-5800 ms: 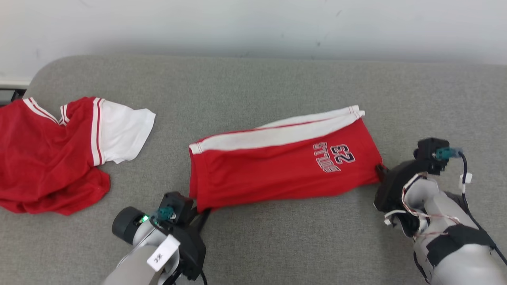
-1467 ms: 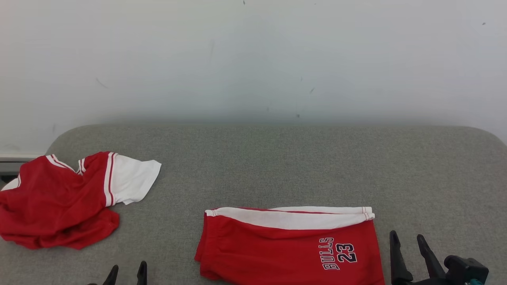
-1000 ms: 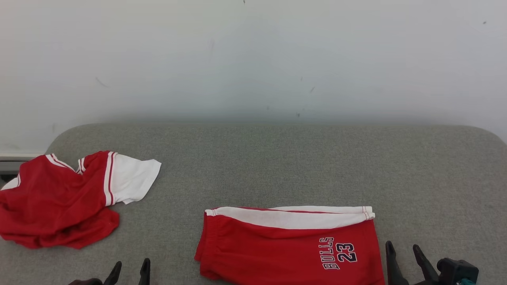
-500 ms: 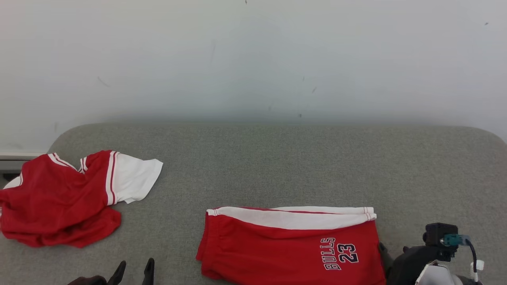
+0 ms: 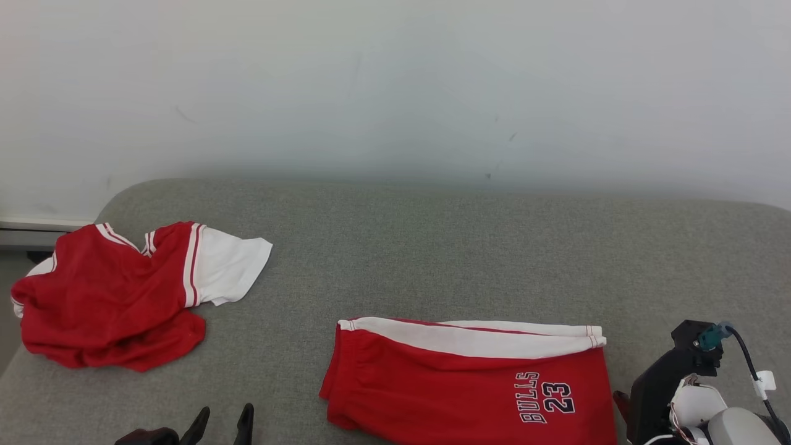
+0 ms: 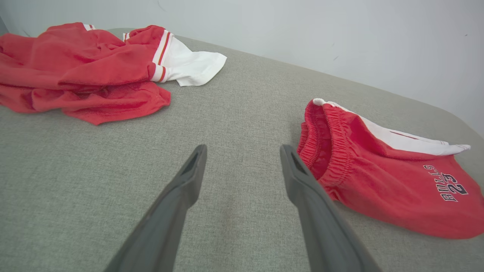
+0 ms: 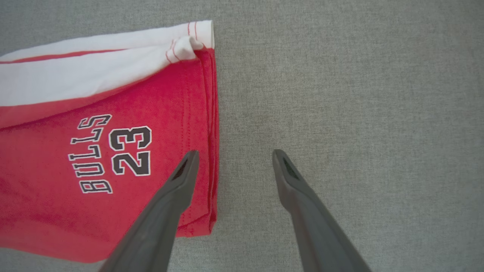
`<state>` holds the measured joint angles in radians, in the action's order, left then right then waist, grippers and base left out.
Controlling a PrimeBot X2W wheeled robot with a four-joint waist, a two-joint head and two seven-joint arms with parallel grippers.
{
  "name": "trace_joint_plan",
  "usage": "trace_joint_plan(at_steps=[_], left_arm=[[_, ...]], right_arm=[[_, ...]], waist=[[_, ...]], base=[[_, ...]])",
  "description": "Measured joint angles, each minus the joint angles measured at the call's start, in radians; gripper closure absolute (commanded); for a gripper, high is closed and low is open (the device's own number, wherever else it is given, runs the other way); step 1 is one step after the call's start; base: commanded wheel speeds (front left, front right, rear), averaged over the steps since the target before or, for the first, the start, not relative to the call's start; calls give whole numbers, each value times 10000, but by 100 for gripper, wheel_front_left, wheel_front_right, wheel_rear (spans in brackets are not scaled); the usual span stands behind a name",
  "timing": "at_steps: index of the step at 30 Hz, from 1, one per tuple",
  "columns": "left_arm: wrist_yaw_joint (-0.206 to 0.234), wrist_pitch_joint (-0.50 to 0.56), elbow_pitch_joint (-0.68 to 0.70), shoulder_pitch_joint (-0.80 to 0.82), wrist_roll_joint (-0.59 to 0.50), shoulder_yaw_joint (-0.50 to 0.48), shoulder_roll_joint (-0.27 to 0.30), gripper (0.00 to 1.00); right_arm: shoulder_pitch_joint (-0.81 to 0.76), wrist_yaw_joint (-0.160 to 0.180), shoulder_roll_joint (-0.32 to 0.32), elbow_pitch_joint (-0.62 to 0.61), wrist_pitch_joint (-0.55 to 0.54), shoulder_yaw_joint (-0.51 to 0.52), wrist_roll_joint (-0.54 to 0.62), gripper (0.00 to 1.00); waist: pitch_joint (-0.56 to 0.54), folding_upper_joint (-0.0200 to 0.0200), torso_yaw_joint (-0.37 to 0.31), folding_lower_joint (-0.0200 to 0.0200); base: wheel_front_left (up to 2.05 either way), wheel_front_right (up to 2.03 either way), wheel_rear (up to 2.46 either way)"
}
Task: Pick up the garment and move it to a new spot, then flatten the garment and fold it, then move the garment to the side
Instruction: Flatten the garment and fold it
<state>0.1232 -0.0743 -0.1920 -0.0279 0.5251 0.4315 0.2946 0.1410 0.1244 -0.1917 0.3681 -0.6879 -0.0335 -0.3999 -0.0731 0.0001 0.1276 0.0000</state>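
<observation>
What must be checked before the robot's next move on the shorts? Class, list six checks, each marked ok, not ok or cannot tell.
1. The left gripper is open and empty: ok.
2. The right gripper is open and empty: ok.
3. The shorts lie flat on the cushion, legs stacked: ok.
4. One right finger is over the hem, the other over bare cushion: ok.
5. The left gripper is around the waistband: not ok, it is beside it.
6. The shirt lies apart from the shorts: ok.

Red "BULLS 23" shorts (image 5: 469, 386) lie folded flat.
</observation>
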Motion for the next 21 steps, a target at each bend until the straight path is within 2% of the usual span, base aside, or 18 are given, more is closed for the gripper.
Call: trace_joint_plan(at_steps=[10,21], left_arm=[[0,134,113,9,-23,35,27,0],[-15,299,174,186,-88,257,-48,0]], right_arm=[[545,2,441,426,-1099,523,424,0],[911,4,579,872,-1509,1315,675,0]], waist=[[116,0,149,-2],[298,0,476,-1]], base=[[0,0,0],[0,0,0]])
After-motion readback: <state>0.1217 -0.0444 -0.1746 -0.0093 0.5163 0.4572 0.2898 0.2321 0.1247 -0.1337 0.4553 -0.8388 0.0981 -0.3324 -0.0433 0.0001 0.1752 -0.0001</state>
